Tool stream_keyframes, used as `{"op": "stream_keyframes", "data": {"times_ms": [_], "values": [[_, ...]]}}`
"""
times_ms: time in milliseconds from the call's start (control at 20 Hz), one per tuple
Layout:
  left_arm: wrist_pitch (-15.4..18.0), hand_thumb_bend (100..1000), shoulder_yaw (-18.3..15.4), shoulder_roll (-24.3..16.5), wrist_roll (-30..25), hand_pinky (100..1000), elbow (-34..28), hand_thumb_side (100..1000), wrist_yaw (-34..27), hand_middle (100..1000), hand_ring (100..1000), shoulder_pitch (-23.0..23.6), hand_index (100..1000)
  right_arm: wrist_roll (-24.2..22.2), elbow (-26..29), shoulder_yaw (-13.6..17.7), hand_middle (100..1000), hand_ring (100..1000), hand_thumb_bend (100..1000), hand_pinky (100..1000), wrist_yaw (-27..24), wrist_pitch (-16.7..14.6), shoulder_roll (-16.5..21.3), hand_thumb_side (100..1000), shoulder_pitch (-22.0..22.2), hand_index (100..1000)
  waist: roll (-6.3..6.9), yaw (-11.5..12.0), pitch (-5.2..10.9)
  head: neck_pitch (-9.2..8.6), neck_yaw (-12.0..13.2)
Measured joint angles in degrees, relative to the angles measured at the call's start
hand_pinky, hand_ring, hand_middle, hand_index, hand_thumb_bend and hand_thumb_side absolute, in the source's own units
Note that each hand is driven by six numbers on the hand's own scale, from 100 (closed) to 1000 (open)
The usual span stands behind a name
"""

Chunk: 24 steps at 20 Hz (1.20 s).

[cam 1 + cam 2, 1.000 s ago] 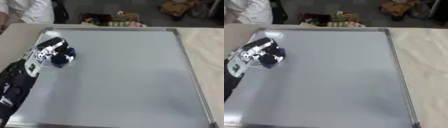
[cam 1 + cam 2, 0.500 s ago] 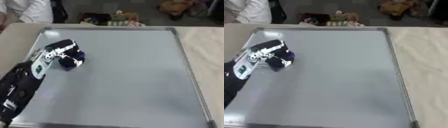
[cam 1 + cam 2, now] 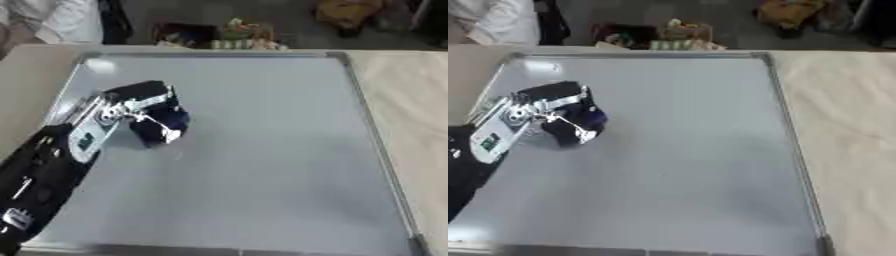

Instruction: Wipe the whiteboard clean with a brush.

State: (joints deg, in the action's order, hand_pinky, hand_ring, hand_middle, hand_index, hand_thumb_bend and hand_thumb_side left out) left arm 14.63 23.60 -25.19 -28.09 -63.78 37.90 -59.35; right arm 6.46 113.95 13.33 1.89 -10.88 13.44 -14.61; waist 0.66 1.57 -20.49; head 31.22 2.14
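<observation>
- Left hand (image 3: 140, 107): fingers curled round the dark brush (image 3: 164, 126).
- Brush: pressed on the whiteboard (image 3: 262, 150), near its left edge.

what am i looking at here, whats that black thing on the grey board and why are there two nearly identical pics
The two pictures come from the two eyes of one camera in a robot's head, looking down at the work, so they show the same moment from slightly different spots.

The big grey sheet with a metal rim is a whiteboard lying flat on a beige table.

The black and silver arm coming in from the lower left is the robot's own left arm. At its end is the left robot hand, with fingers and a thumb like a person's. Its fingers are curled round a dark blue brush, which is down on the board's left part. I can make out no writing on the board.

The right robot hand shows in neither picture.
</observation>
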Motion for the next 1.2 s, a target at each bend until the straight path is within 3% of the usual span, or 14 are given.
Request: {"op": "stream_keyframes", "data": {"times_ms": [900, 1200], "values": [[-5.0, 100, 8.5, -1.4, -0.3, 285, -12.9, 245, -2.2, 168, 362, 2.8, 492, 0.2, 0.0, 0.0, 578, 855, 108, 880, 0.0, 0.2, 0.0, 1000, 0.1, 916, -0.1, 1.7, 0.35, 0.48, -1.7], [-4.3, 100, 11.0, -2.6, -0.9, 285, -18.0, 245, -2.1, 169, 362, 3.0, 492, 0.2, 0.0, 0.0, 578, 855, 107, 879, 0.0, 0.2, 0.0, 1000, 0.3, 915, -0.1, 2.2, 0.69, 0.92, -2.3]]}}
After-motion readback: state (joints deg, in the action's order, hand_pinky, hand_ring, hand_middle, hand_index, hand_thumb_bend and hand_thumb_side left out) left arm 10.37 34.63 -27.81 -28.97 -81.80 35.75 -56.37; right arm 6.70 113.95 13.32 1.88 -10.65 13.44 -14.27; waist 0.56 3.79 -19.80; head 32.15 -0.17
